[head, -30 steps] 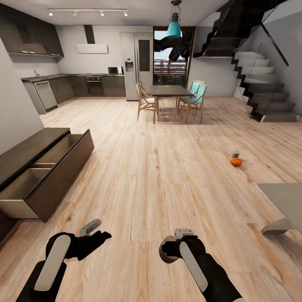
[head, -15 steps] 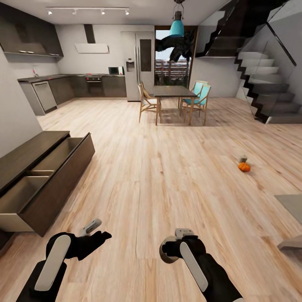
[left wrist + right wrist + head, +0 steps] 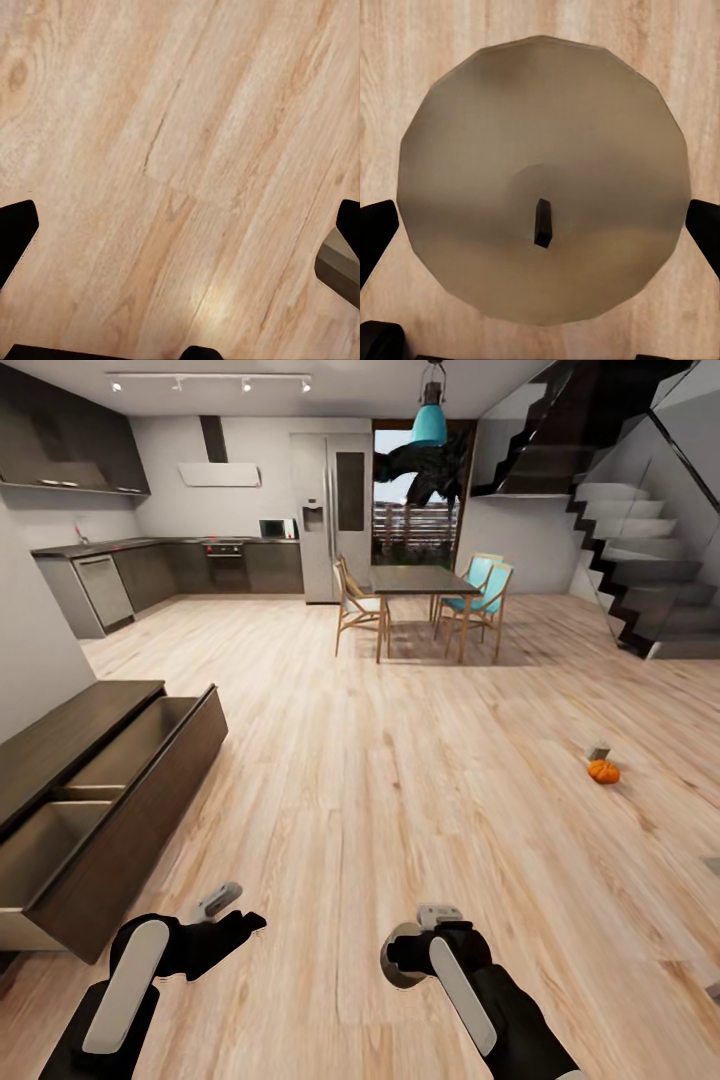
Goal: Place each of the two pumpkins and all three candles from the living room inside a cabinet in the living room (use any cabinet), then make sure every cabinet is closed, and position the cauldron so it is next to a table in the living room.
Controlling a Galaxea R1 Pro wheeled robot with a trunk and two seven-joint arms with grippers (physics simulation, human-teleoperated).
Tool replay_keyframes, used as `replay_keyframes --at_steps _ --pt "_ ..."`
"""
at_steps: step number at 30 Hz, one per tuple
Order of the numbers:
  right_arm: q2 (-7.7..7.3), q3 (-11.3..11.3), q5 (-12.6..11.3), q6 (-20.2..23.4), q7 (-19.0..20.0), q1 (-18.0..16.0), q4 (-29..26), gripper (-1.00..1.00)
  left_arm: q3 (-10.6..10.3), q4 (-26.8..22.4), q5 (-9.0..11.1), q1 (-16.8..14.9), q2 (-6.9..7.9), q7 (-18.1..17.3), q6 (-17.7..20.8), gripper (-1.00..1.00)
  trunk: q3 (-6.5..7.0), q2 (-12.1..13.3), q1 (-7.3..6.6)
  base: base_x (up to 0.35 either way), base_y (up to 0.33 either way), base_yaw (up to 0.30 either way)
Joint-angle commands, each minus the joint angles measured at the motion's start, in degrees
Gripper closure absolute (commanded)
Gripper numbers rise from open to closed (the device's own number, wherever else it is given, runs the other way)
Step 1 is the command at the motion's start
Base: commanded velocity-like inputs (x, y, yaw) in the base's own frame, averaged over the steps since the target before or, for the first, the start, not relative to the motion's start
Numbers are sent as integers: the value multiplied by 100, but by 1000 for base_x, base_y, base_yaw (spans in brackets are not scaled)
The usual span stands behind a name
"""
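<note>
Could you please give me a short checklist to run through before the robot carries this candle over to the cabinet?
1. Candle held by the right gripper: ok, its fingers sit at either side of it in the right wrist view.
2. Cabinet drawer open to receive it: ok, the pale insides show on the robot's left.
3. Drawer has room: ok, the visible compartments look bare.
4. Left gripper free: ok, open over bare floor.
5. Remaining items located: partly ok, one pumpkin and a small grey candle-like item lie on the floor to the right; the others cannot be told.
6. Cauldron position: cannot tell.
</note>
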Motion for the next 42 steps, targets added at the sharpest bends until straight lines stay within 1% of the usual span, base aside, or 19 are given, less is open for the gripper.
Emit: replay_keyframes --at_steps 1,12,34,42 --pt "-1 8 -61 9 -60 -4 -6 100 0 -4 60 -4 1 56 12 -100 -5 -2 2 306 117 0" --pt "-16 -5 -59 0 -67 -4 6 100 -4 -4 58 -4 1 56 -30 -100 -5 -2 2 309 39 0" --pt "26 1 -54 1 -79 -4 9 100 -4 -4 54 -4 -5 56 -32 -100 -4 -2 2 313 0 0" --pt "18 1 -60 -22 -79 -4 0 100 -10 -4 62 -4 -8 57 -72 -100 49 -2 2 315 0 0"
